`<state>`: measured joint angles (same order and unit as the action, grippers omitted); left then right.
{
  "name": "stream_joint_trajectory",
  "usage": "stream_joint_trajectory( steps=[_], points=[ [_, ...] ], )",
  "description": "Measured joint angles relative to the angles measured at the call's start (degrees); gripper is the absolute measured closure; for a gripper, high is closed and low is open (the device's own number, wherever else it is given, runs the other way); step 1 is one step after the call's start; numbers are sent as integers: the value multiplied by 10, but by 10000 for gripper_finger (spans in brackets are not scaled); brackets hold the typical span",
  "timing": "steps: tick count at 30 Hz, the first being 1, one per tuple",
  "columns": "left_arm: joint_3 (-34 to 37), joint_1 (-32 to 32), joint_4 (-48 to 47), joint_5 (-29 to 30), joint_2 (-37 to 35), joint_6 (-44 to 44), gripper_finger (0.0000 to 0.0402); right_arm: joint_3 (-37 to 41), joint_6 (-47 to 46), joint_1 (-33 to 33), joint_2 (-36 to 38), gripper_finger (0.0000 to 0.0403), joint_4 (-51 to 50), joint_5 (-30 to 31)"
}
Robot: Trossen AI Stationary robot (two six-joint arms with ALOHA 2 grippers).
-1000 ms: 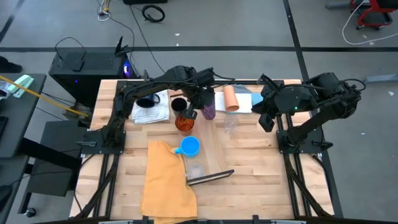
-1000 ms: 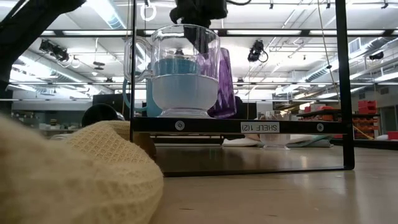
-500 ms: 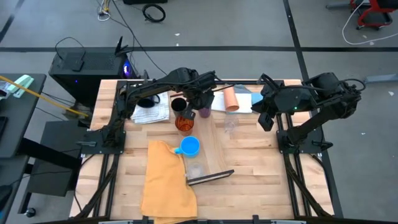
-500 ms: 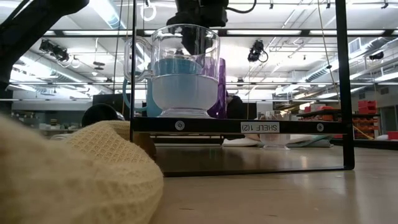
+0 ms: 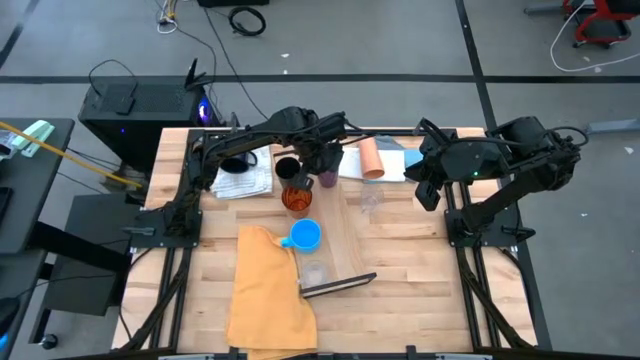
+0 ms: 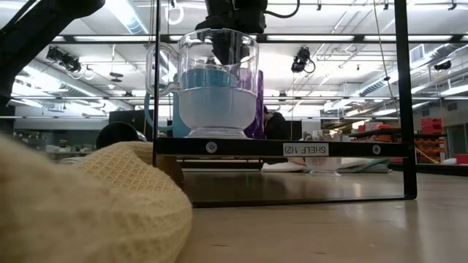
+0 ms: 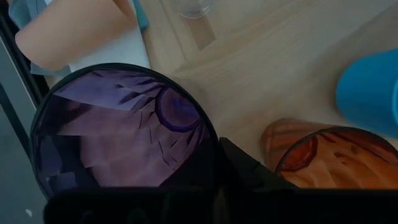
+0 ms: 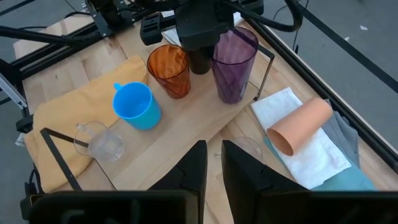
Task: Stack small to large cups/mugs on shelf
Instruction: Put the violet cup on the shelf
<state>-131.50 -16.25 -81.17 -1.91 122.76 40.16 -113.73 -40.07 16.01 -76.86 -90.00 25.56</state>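
My left gripper is shut on a translucent purple tumbler, upright over the far end of the shelf plank. An orange tumbler, a bright blue mug and a clear cup stand in a row along the plank. A peach cup lies on its side on a white cloth. A black cup and a dark mug stand at the far left. My right gripper hangs open at the right, above the table, with nothing between its fingers. My left gripper holds the purple tumbler by its rim, on the side facing the orange tumbler. The fingers come from above, pointing steeply down; one finger is outside the wall, the other is hidden. The tumbler is upright; whether its base rests on the plank I cannot tell.
A mustard-yellow cloth lies at the near left, partly under the plank's end bar. White and blue-grey cloths lie at the far right. A printed sheet lies at the far left. Bare wood shows at the near right.
My left gripper has tipped and sunk a little, and the purple tumbler has come down and shifted toward the orange tumbler, standing straighter than before.
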Motion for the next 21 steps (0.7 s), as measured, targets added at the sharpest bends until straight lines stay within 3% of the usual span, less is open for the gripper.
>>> stream_joint_trajectory(
  steps=[7,12,21],
  points=[
    [0,-1,-4,-1,0,-1,390,0,1,0,0,348,0,0],
    [0,0,-7,-5,0,-5,373,0,2,0,0,348,0,0],
    [0,-1,-10,-9,-1,-5,389,0,2,0,0,348,0,0]
  ],
)
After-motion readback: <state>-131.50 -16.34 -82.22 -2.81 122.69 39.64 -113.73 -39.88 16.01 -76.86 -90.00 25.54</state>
